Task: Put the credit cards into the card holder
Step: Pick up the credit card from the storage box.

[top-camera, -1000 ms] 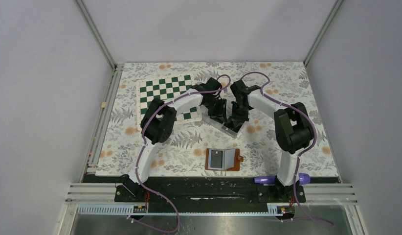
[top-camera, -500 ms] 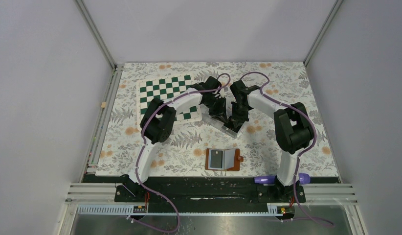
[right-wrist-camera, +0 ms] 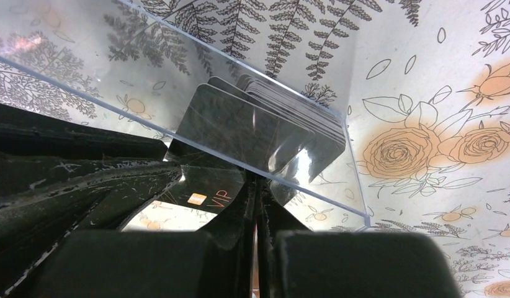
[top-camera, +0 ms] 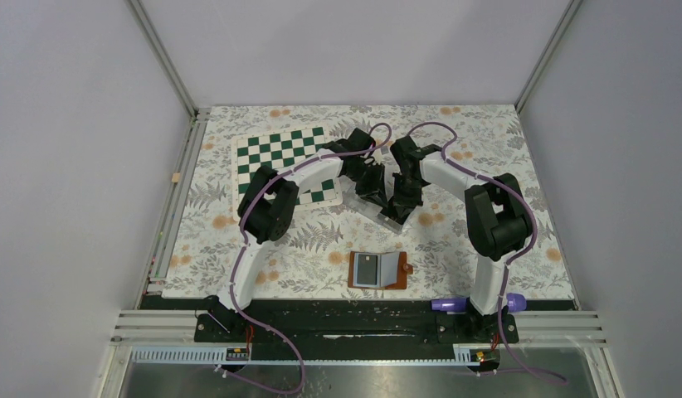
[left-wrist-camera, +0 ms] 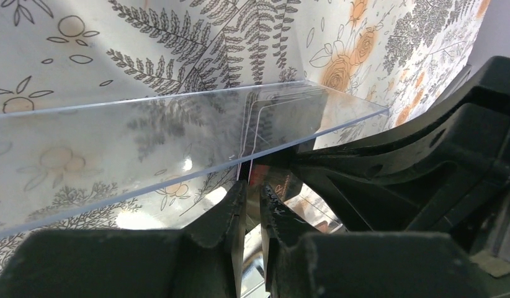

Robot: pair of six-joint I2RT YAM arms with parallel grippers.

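- Reading in orange letters, "VIP" sits beside a small orange square on a black VIP card, low in the right wrist view; whether this card stands inside the box cannot be told.
- The clear plastic box stands mid-table and holds the credit cards, a tight stack of black cards set on edge and leaning toward one end wall.
- The left gripper has its jaws nearly together, pinching the thin pale-and-red edge of one credit card at the box's wall.
- The right gripper has its jaws pressed together just under the box's wall; whether the wall lies between them cannot be told.
- The card holder lies open on the table near the front edge, between the arm bases and well apart from both grippers, with a dark card face on its left half.
- A green-and-white chessboard mat lies left of the box, partly under the left arm.
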